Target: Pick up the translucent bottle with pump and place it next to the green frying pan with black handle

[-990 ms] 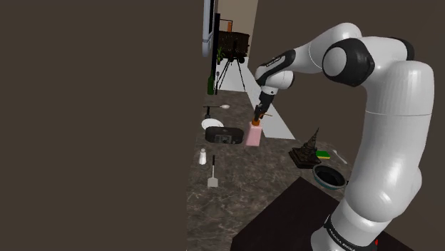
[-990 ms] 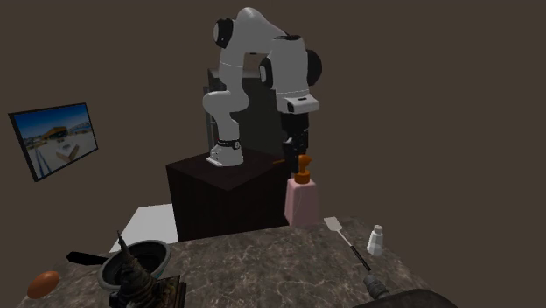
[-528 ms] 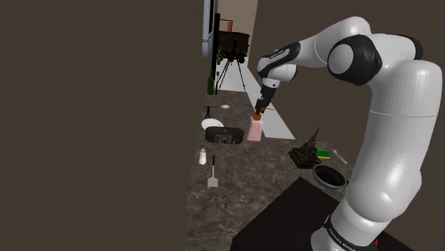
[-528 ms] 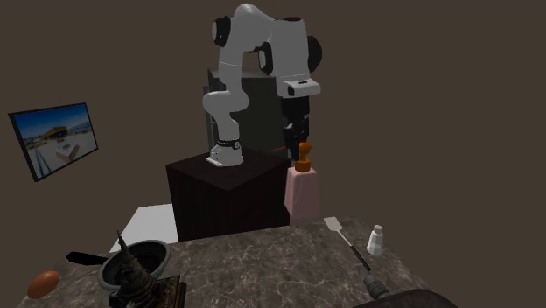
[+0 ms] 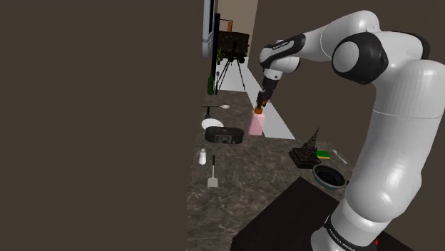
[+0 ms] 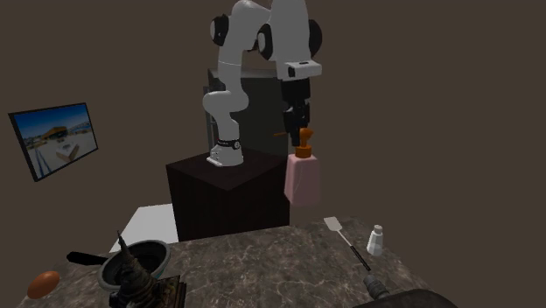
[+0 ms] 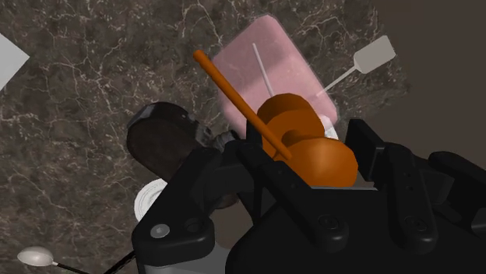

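A pink translucent bottle (image 5: 255, 125) with an orange-brown pump hangs above the marble countertop (image 5: 235, 185), well off its surface. My black gripper (image 5: 262, 104) is shut on the pump head from above. In the second exterior view the bottle (image 6: 303, 181) dangles under the gripper (image 6: 303, 138), in front of the dark stand. The wrist view has the pump (image 7: 311, 152) clasped between the fingers of the gripper (image 7: 300, 159), with the bottle body (image 7: 265, 70) beyond. The dark green frying pan (image 5: 329, 176) sits near the stand; its black handle (image 6: 83, 258) juts out from the pan (image 6: 153, 254).
A dark pointed figurine (image 5: 308, 148) and a yellow-green sponge (image 5: 324, 154) stand beside the pan. Below the bottle lie a black boxy device and a white plate (image 5: 212, 124). A spatula (image 5: 212, 175) and a small shaker (image 5: 202, 157) are nearer the counter's left edge.
The gripper has risen with the bottle in it, lifting it from just above the countertop to well clear. The arm's elbow moved up too.
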You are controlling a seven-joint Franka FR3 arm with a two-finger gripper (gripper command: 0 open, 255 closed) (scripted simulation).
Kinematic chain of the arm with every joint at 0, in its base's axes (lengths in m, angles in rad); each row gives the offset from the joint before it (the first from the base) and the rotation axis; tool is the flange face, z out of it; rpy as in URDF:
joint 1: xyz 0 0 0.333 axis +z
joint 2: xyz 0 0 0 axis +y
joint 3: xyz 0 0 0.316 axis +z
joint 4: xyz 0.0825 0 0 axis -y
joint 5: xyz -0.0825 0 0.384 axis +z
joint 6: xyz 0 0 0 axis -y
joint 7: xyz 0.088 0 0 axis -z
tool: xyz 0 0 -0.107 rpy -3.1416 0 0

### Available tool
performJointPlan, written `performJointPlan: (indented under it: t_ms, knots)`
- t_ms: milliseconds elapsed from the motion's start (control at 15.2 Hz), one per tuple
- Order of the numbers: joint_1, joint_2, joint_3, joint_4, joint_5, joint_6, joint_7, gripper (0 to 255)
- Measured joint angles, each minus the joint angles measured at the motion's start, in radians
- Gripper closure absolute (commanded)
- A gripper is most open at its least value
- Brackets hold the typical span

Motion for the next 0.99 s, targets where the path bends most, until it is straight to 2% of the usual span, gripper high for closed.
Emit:
performJointPlan:
  t_ms: [330,990]
  knots:
    - [-0.002,-0.027,-0.006,0.017,-0.013,-0.044,0.004,255]
    - [-0.067,-0.258,-0.081,-0.249,-0.094,-0.008,-0.118,255]
